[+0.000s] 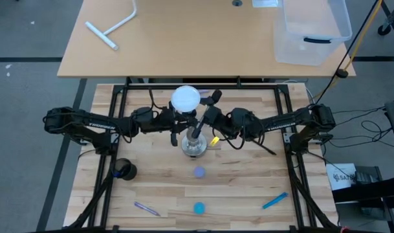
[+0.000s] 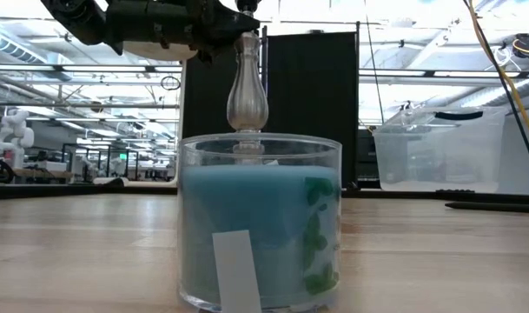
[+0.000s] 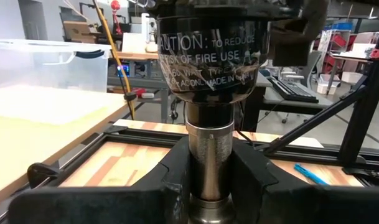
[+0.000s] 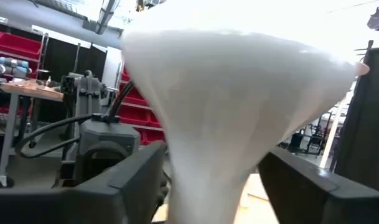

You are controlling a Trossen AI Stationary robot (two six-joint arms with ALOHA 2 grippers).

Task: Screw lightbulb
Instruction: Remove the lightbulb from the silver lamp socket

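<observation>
Table centre, high view: lightbulb (image 1: 186,98) sits atop the socket stand (image 1: 193,146), whose round base rests on the wood table (image 1: 248,181).

Left gripper (image 1: 178,124) comes in from 9 o'clock. Left wrist view: its fingers (image 3: 149,186) sit on either side of the stand's silvery post (image 3: 209,163), just under the black socket cup (image 3: 208,53) with caution lettering. They look pressed against the post; holding the stand.

Right gripper (image 1: 203,116) comes in from 3 o'clock. Right wrist view: the bulb's white neck (image 4: 214,143) fills the frame between its two dark fingers (image 4: 130,186). Narrow gaps show on both sides, so the jaws are apart and not clamped on the bulb.

Low view: a glass jar with a blue candle (image 2: 260,226) stands close to the lens; the stand's post rises behind it, with an arm above.

Also on the table, high view, taking the stand as centre:
- purple disc (image 1: 199,171) and blue disc (image 1: 198,208) at 6 o'clock
- blue pen (image 1: 275,200) at 4 o'clock
- purple pen (image 1: 147,208) at 7 o'clock
- dark round object (image 1: 125,169) at 8 o'clock

Beyond, a clear bin (image 1: 311,29) on the far desk at 1 o'clock.
</observation>
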